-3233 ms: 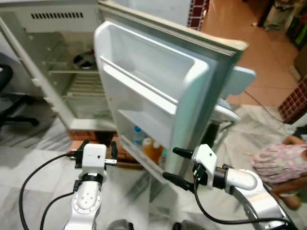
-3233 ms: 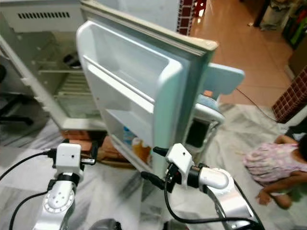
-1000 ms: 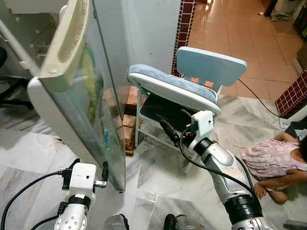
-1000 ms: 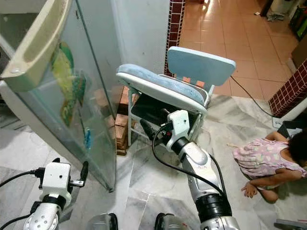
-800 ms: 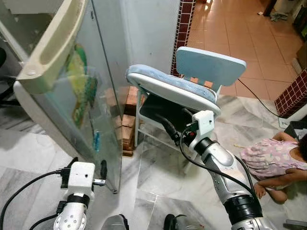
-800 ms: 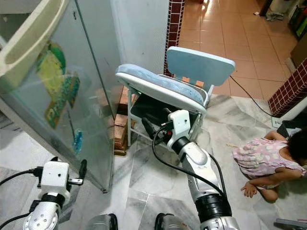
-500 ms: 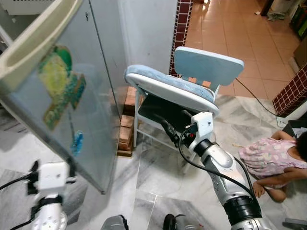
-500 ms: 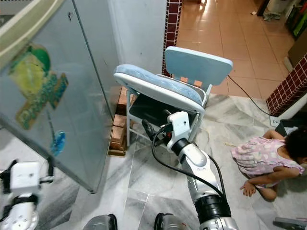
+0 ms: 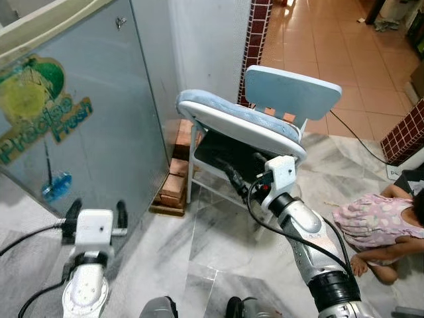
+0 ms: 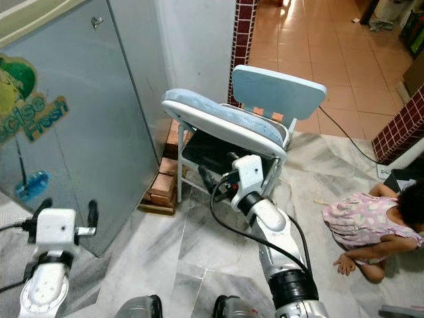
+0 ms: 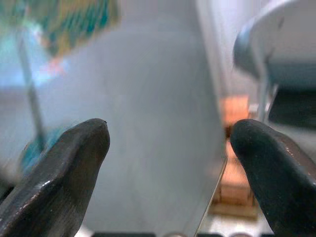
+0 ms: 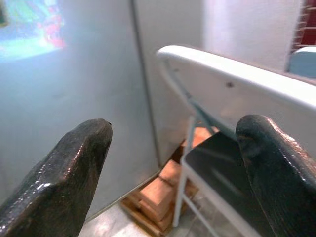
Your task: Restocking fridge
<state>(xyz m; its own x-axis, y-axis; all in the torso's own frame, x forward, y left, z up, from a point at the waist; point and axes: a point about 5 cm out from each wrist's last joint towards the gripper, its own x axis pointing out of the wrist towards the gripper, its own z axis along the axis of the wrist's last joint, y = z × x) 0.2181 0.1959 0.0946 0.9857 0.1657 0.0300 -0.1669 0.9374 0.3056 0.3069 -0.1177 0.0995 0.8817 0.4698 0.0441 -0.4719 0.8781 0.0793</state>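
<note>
- While the fridge door (image 9: 73, 126) stands partly open at the far left, its grey front faces the robot and carries a green and yellow "Precise Fresh" sticker (image 9: 33, 99) with a blue mark below it.
- Just before the door's lower part, the left gripper (image 9: 95, 211) points at the grey panel with its two black fingers (image 11: 64, 173) spread wide and nothing between them; whether they touch the door I cannot tell.
- To the right of the fridge's bottom corner, a low stack of bricks (image 9: 173, 185) sits on the marble floor (image 9: 199, 258) against the white wall (image 9: 205, 46).
- Near the middle stands a pale blue folding chair (image 9: 265, 112), its padded seat tipped up at a slant and its backrest on the far side, with a dark panel under the seat.
- Close to the chair's underside, the right gripper (image 9: 244, 180) reaches toward that dark panel; its fingers (image 12: 59, 182) are wide apart and hold nothing.
- Far right on the floor, a person in a pink dotted garment (image 9: 374, 222) crouches near a brown tiled wall corner (image 9: 407, 126).
- Beyond the chair, orange floor tiles (image 9: 344, 59) run into the distance, and a dark cable (image 9: 354, 136) trails across them.
</note>
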